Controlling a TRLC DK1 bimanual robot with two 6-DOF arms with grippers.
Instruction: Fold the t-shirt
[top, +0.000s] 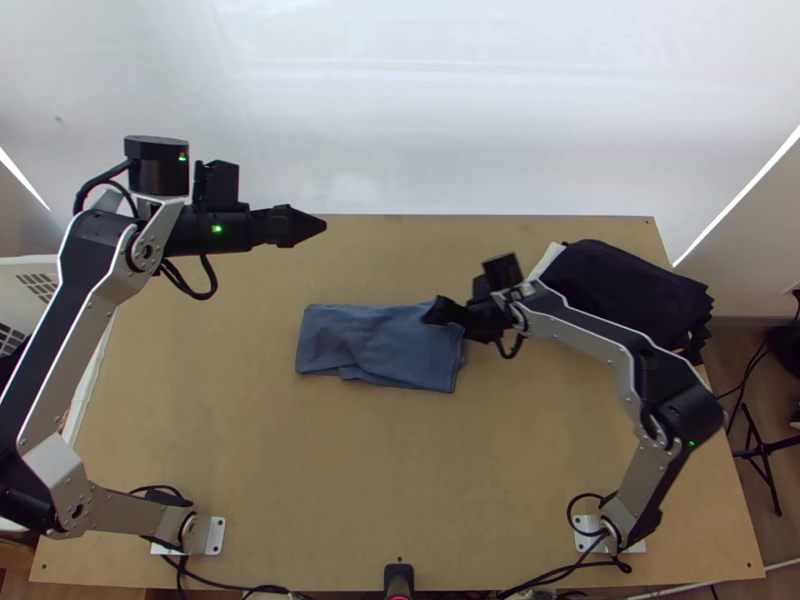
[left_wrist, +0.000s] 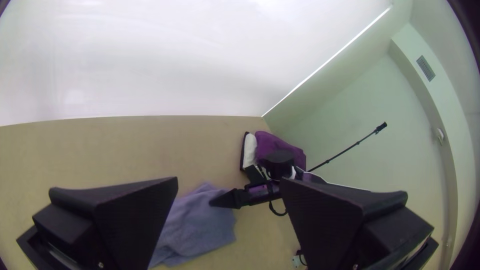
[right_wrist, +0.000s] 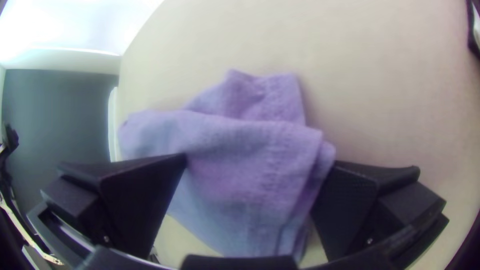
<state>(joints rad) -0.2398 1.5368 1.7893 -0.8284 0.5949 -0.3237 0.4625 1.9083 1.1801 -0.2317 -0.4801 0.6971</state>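
The surface (top: 400, 480) is light wood, smooth and matt, and on it the t-shirt (top: 380, 345) is soft-looking blue cloth with a faintly rough, matt texture. Dark cloth (top: 630, 295), matt as well, makes up the pile near the right arm (top: 590, 335), whose links look like smooth silver-grey metal with a dull sheen against black, plastic-looking joints. The jaws of the left gripper (top: 300, 226) and right gripper (top: 445, 311) look like matt black plastic.

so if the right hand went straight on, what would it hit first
Most likely the blue t-shirt, which shows between the open fingers of the right hand; how close is unclear.
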